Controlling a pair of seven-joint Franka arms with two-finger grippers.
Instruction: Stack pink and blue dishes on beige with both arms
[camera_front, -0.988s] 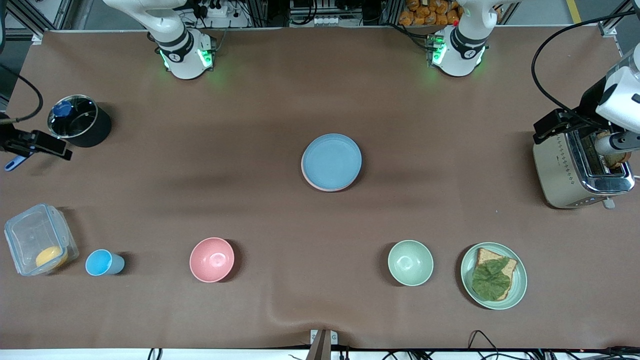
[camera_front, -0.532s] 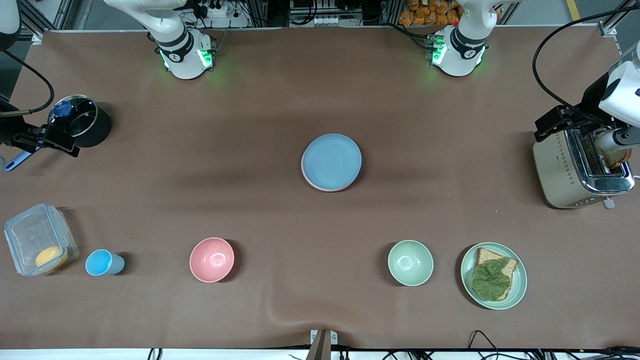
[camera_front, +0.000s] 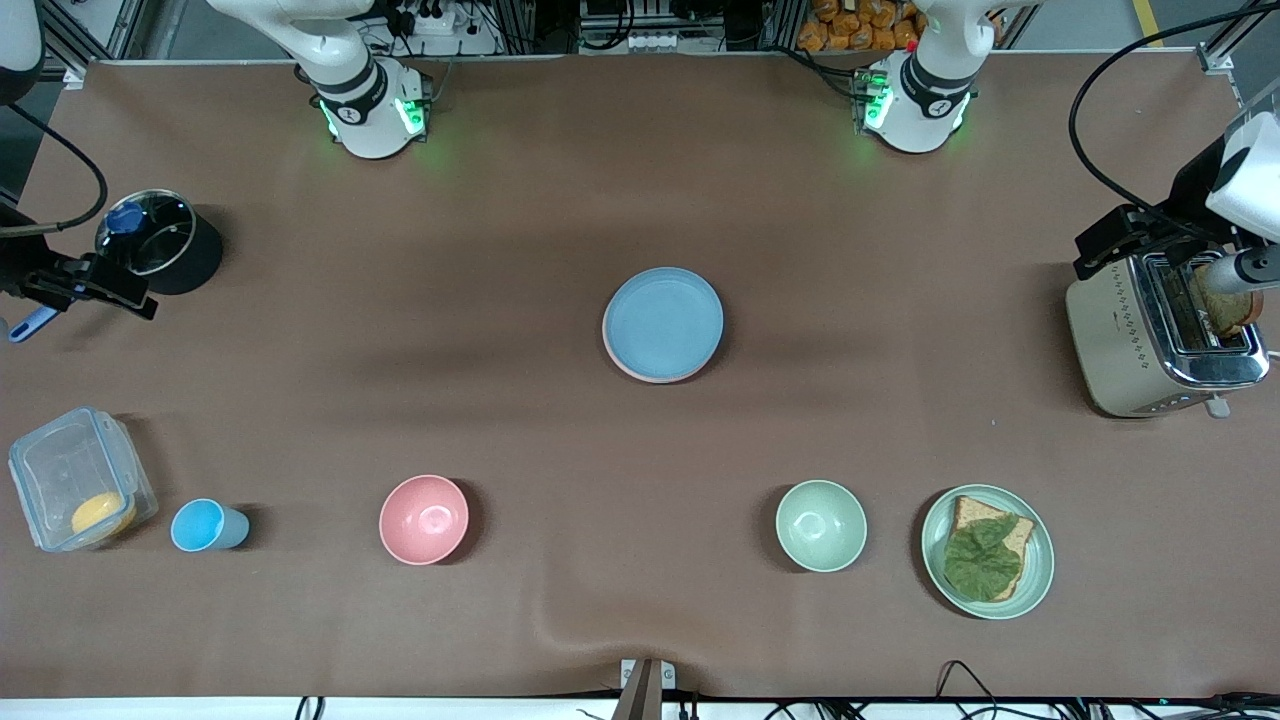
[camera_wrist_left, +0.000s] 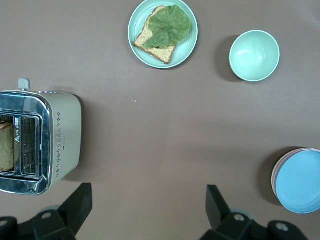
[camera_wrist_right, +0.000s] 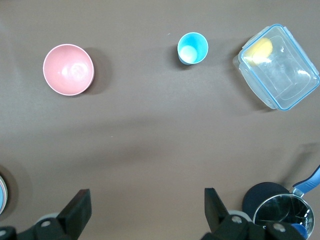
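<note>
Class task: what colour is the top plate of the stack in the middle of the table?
Light blue; the blue plate shows best in the front view.

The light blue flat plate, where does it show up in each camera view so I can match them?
Front view: the light blue flat round plate lies mid-table, on top of a pink plate whose rim peeks out beneath.
Left wrist view: the same plate is cut off by the picture's edge.
Right wrist view: only a sliver of a plate rim shows at the edge; its colour cannot be told.
Shared landmark: the pale green bowl, in the front and left wrist views.
</note>
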